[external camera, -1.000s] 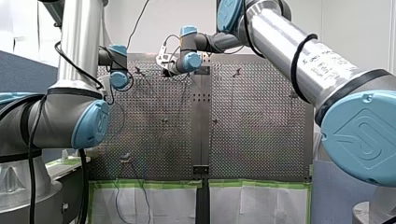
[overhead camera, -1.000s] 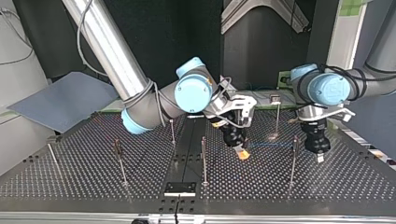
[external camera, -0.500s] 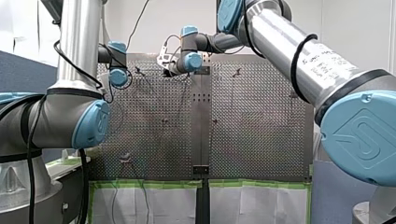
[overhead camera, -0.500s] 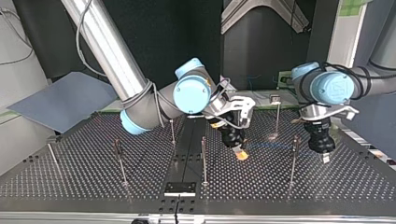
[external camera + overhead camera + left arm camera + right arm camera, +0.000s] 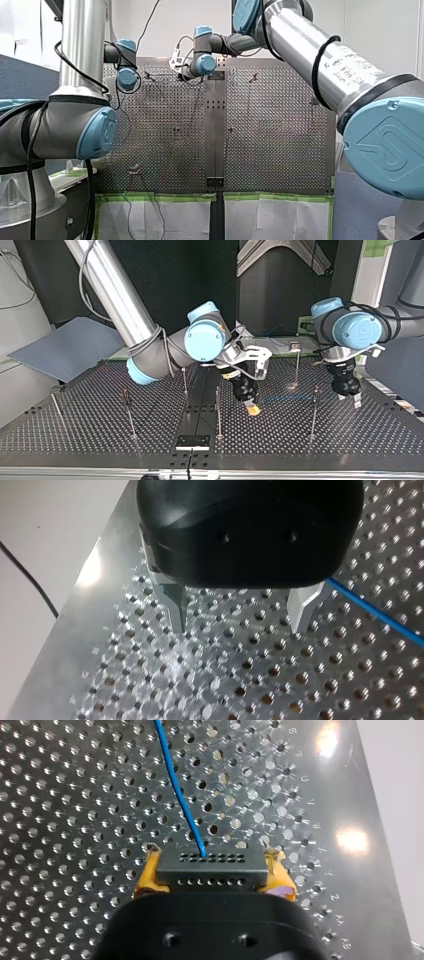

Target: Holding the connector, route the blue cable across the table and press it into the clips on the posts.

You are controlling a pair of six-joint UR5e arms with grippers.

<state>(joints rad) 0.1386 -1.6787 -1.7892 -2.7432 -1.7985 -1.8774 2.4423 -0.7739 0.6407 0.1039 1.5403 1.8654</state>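
Blue cable [image 5: 182,795]: one end is plugged into the connector [image 5: 207,870] held by my right gripper [image 5: 212,852]. From there it runs straight ahead of the fingers, low over the table [image 5: 75,435]. In the top view its long axis lies left to right, from that gripper near the middle toward a right-hand post and my left gripper [image 5: 240,627]. Whether it sits in a clip I cannot tell.
Table: perforated metal, with all the posts standing on it.
Right arm [image 5: 115,295]: enters at the top view's far left and reaches to mid-table.
Left arm [image 5: 357,330]: enters at the top view's far right.
Posts [image 5: 217,410]: thin upright rods spread left to right across the table, well apart from one another.
Right gripper: yellow pads [image 5: 147,875] clamped on the connector's two short ends.
Left gripper: fingers spread wide with nothing between them, tips close over the table. The cable passes just beside the pale finger [image 5: 302,610], outside the gap.
Connector: dark block with rows of small holes, its long axis crosswise between the pads. The cable leaves the middle of its front face, pointing away from the gripper.
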